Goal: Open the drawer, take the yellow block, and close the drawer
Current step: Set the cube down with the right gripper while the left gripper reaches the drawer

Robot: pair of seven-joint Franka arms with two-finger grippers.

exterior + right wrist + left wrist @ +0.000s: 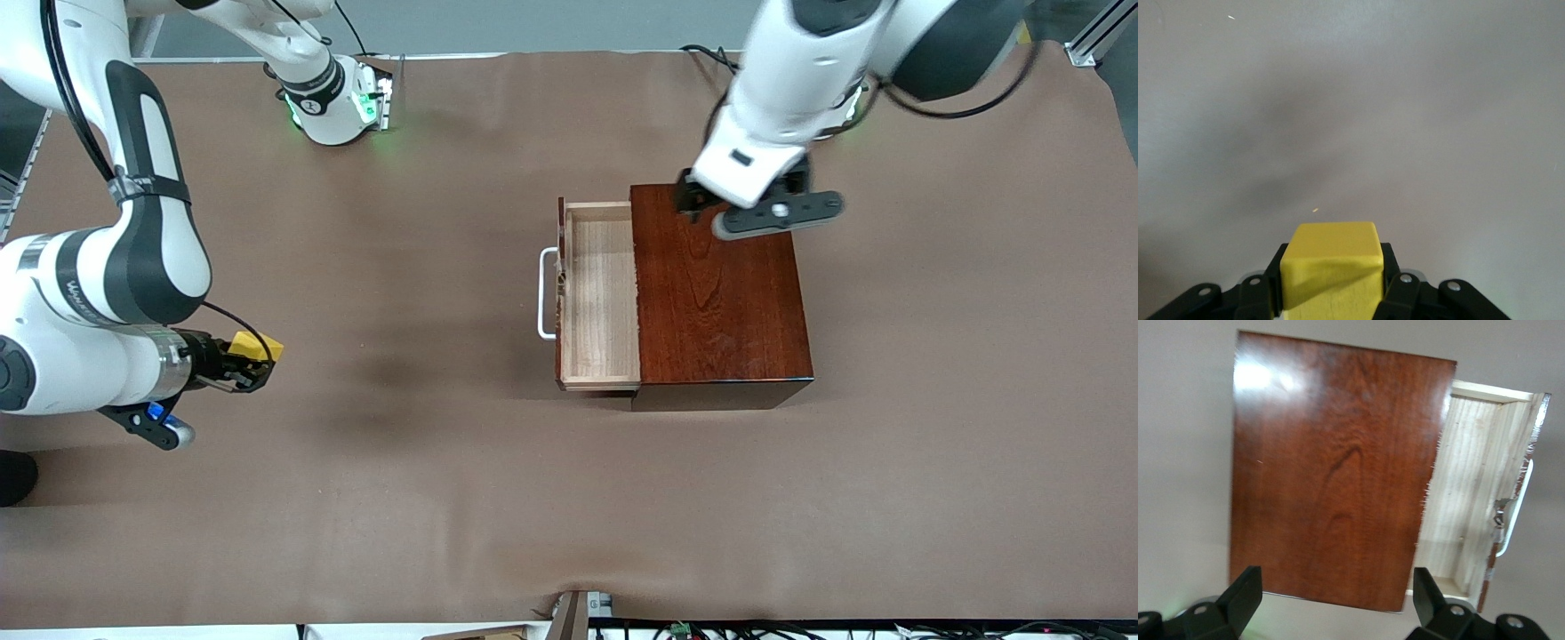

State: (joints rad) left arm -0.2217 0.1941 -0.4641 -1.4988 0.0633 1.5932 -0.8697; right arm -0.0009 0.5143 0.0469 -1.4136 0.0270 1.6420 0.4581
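Glossy reddish wooden box (720, 293), pale raw-wood drawer (605, 298), matt brown table cover (400, 489).

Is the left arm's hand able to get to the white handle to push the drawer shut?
Probably yes. The left hand hangs open over the wooden box, and nothing stands around the handle of the open drawer.

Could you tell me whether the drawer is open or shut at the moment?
Open: the drawer is pulled out of the wooden box, its pale inside showing empty.

Right gripper (253, 360) clamped, left gripper (1338, 600) spread.
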